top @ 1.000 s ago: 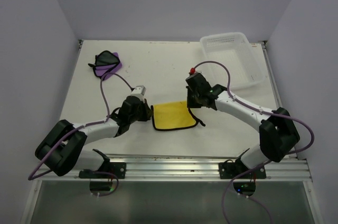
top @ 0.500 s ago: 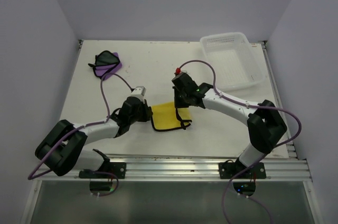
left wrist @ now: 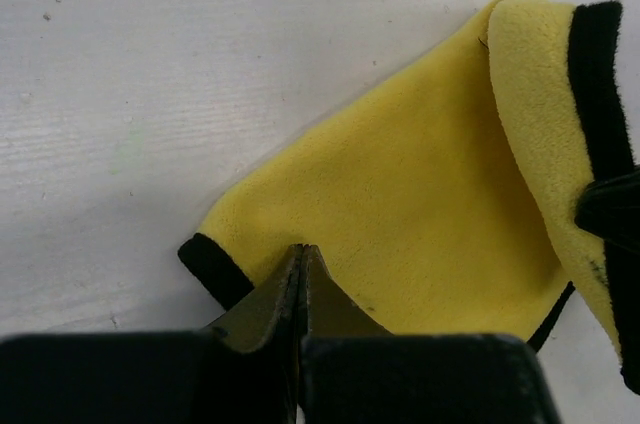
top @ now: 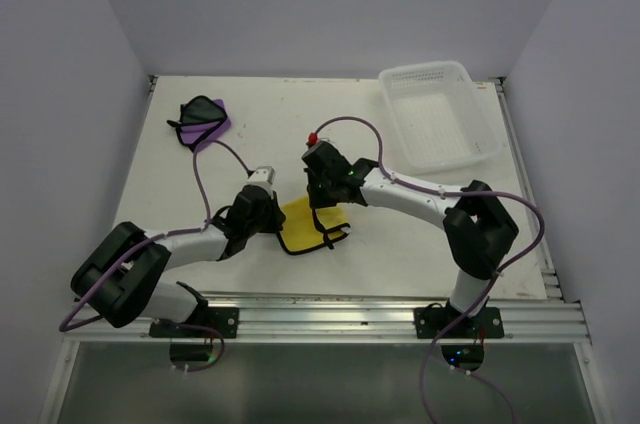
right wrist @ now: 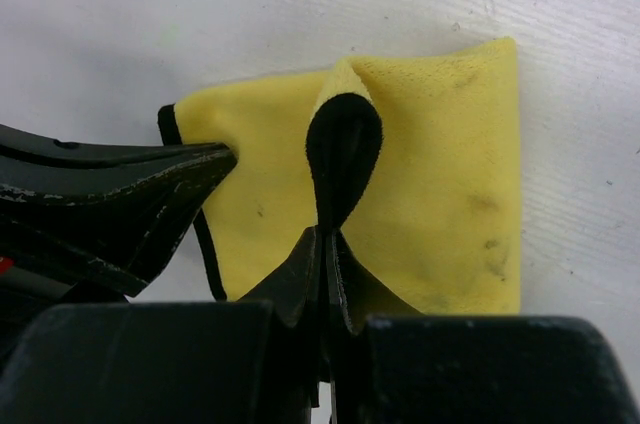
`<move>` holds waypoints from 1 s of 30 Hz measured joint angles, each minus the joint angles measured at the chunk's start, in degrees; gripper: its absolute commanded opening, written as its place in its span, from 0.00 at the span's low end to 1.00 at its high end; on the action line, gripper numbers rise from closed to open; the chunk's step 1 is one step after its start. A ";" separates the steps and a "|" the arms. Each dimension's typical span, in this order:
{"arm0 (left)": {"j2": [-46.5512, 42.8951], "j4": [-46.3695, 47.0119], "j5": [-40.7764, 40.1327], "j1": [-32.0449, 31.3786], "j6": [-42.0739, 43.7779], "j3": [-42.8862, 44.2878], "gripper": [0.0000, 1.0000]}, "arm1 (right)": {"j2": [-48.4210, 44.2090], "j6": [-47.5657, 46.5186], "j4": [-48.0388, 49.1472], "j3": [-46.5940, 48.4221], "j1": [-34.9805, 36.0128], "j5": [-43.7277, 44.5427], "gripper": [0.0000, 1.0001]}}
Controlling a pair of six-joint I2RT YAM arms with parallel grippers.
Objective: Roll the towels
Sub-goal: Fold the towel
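White table (top: 420,244), one basket (top: 425,70); one purple towel (top: 205,119) apart; one yellow towel (top: 305,229) pinched in right hand (right wrist: 326,239); left hand (left wrist: 302,256) clenched.

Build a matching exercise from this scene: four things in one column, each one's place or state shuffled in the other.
Things:
1. yellow towel
2. purple towel
3. basket
4. right claw

Places or states:
A. far left corner, lying alone
B. far right corner
C. centre, partly folded over
D. shut on a black-edged fold of cloth

Pairs: 1-C, 2-A, 3-B, 4-D
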 measured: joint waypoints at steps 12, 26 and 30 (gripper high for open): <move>1.44 1.11 -1.01 0.00 -1.11 0.02 0.00 | 0.20 0.79 2.03 0.15 0.39 -1.25 0.00; 1.60 1.29 -1.05 -0.04 -1.11 0.11 0.00 | 6.43 1.84 6.84 2.58 5.22 -4.94 0.00; 1.14 0.87 -1.25 -0.04 -1.09 0.13 0.00 | 7.10 1.92 7.15 2.58 5.22 -5.16 0.00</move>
